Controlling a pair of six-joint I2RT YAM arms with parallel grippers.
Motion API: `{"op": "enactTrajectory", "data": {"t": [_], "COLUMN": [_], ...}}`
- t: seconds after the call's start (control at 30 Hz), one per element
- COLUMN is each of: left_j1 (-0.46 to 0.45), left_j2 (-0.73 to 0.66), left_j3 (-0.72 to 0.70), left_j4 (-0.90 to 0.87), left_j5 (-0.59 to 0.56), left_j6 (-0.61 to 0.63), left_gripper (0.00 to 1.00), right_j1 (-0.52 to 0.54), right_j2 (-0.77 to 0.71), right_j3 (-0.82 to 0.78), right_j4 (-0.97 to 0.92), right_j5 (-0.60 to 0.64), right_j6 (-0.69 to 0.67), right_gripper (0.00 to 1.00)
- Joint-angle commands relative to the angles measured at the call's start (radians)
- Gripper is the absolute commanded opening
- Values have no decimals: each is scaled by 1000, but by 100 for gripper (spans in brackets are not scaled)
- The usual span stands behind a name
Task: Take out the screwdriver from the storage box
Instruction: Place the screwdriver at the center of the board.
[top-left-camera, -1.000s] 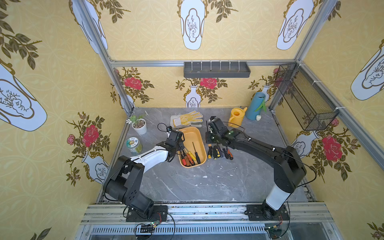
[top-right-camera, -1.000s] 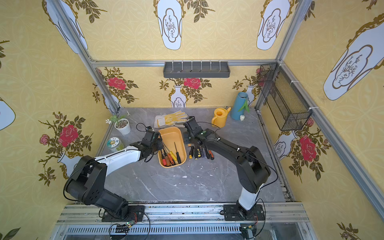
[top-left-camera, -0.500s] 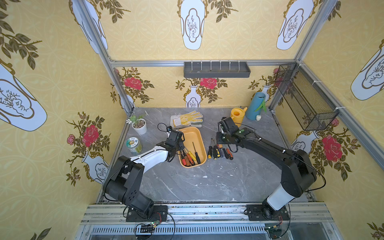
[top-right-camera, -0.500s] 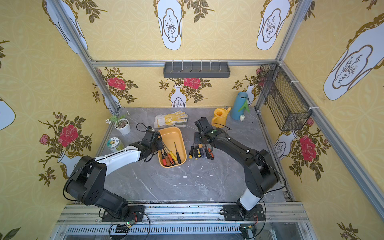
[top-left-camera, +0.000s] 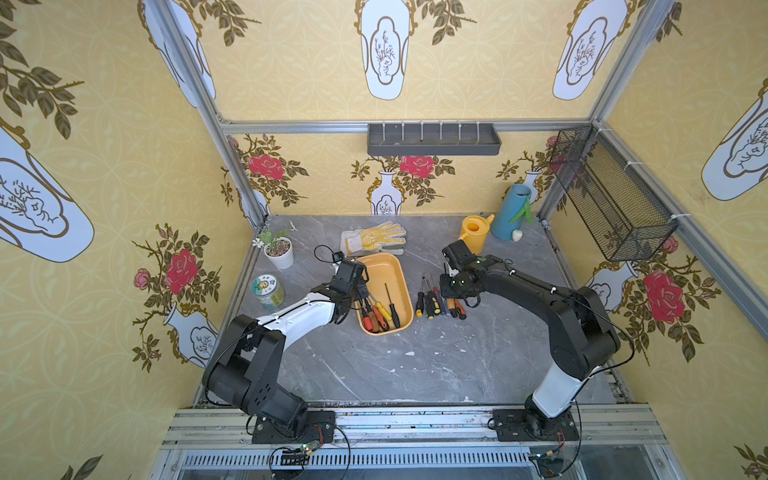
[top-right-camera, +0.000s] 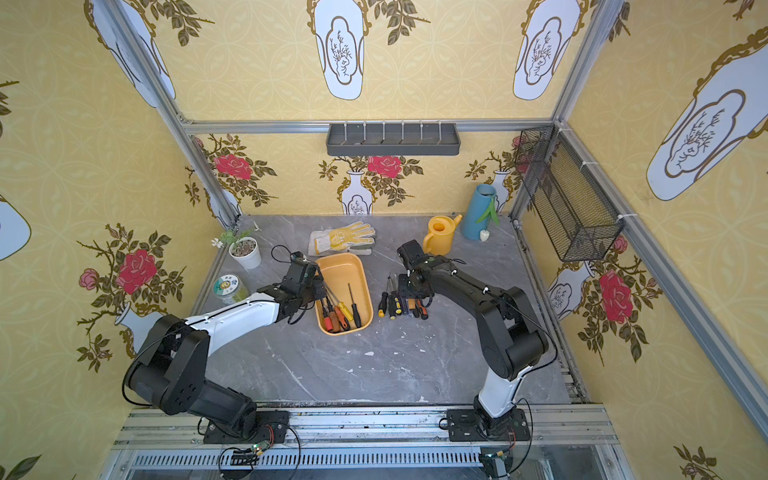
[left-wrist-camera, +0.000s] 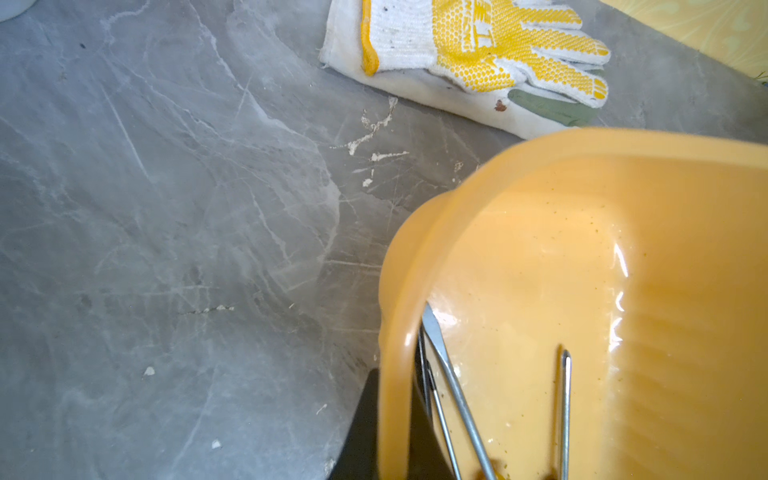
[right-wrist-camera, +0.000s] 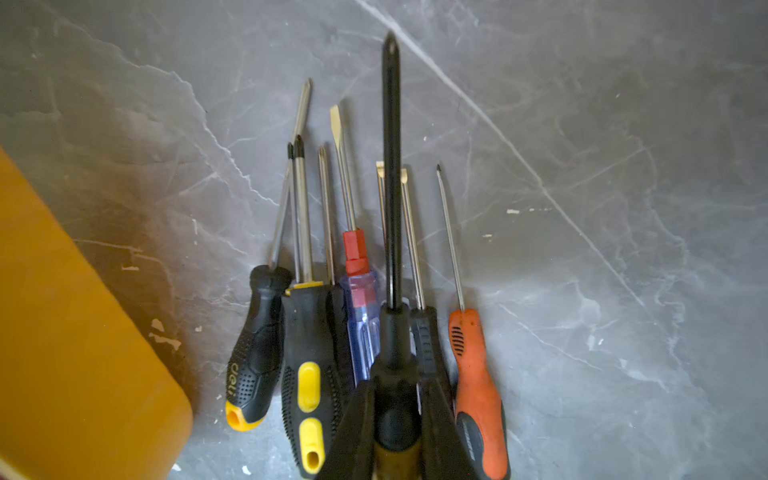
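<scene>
The right claw (right-wrist-camera: 395, 432) pinches a black-shafted screwdriver (right-wrist-camera: 390, 166) by its handle. It is out of the box (top-left-camera: 380, 266) and over the row (top-left-camera: 434, 301) of others lying side by side on the desk (top-left-camera: 415, 365), just right of the box. Whether it touches them I cannot tell. The left claw (top-left-camera: 358, 291) is clamped on the box's left rim, one finger inside and one outside. Several drivers (top-left-camera: 376, 313) lie in the box's near end, handles toward the arms. A glove (top-left-camera: 374, 242) lies just behind the box.
</scene>
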Motion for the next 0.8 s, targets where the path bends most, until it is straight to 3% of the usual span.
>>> {"op": "enactTrajectory", "data": {"t": [0.0,0.47,0.6,0.77], "left_j1": [2,1,2,2], "left_j2": [2,11,11,14], "left_j3": [-3,1,1,3], "left_j4": [28,29,29,28], "left_j5": [9,14,16,17], "left_j6": [2,-1,0,-3], "left_gripper": [0,0,0,0], "right_j1": [1,-1,0,0], "right_j2": [27,113,116,114], "right_j3": [1,27,23,22], "right_j4": [4,-5,-2,-7], "right_j5": [-37,-44,-43,-39], "right_j6": [-13,-8,-4,-5], "right_gripper": [0,0,13,21]}}
